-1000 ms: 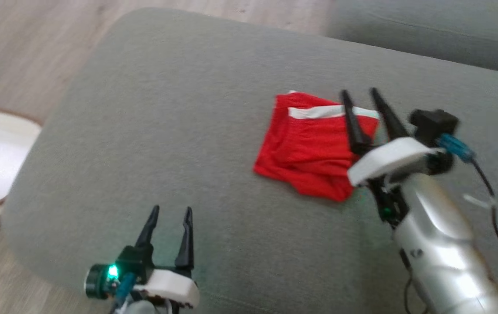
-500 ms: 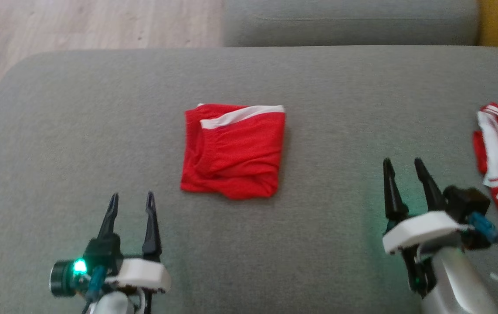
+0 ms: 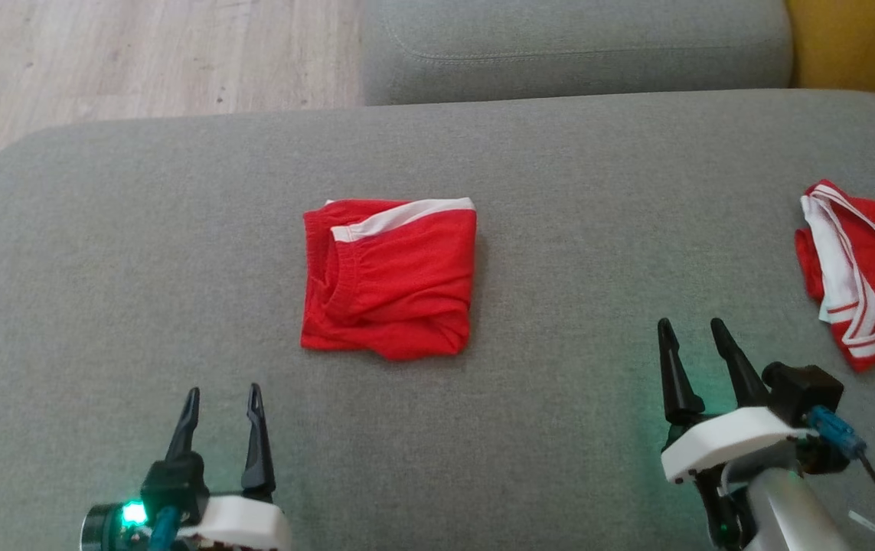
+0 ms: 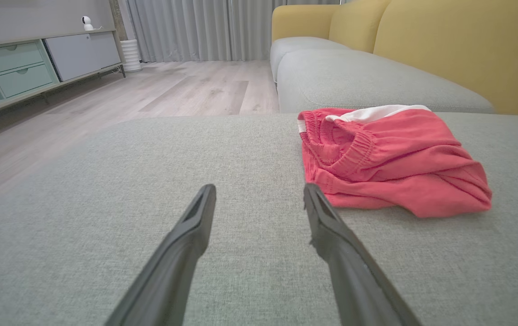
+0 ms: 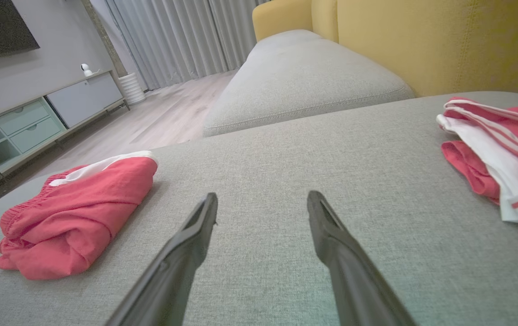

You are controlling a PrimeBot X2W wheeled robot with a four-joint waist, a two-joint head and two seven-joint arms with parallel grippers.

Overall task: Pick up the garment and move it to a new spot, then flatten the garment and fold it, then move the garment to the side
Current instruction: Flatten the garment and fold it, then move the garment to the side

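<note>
A folded red garment (image 3: 390, 279) with a white waistband strip lies in the middle of the grey sofa cushion (image 3: 575, 229). It also lies right of the fingers in the left wrist view (image 4: 390, 163) and at the left in the right wrist view (image 5: 77, 213). My left gripper (image 3: 223, 398) is open near the cushion's front, below and left of the garment, holding nothing. Over at the lower right my right gripper (image 3: 690, 333) is open and empty too, well clear of the garment.
A second red garment (image 3: 862, 268) with white stripes lies crumpled at the cushion's right edge, also on the right in the right wrist view (image 5: 499, 154). Another grey cushion (image 3: 575, 46) sits behind, a yellow backrest (image 5: 422, 40) beyond, wooden floor (image 3: 100, 61) to the left.
The head camera has swung round, so the whole picture shifted and the second garment came into view. My right gripper has drawn back off the folded garment to the lower right, open.
</note>
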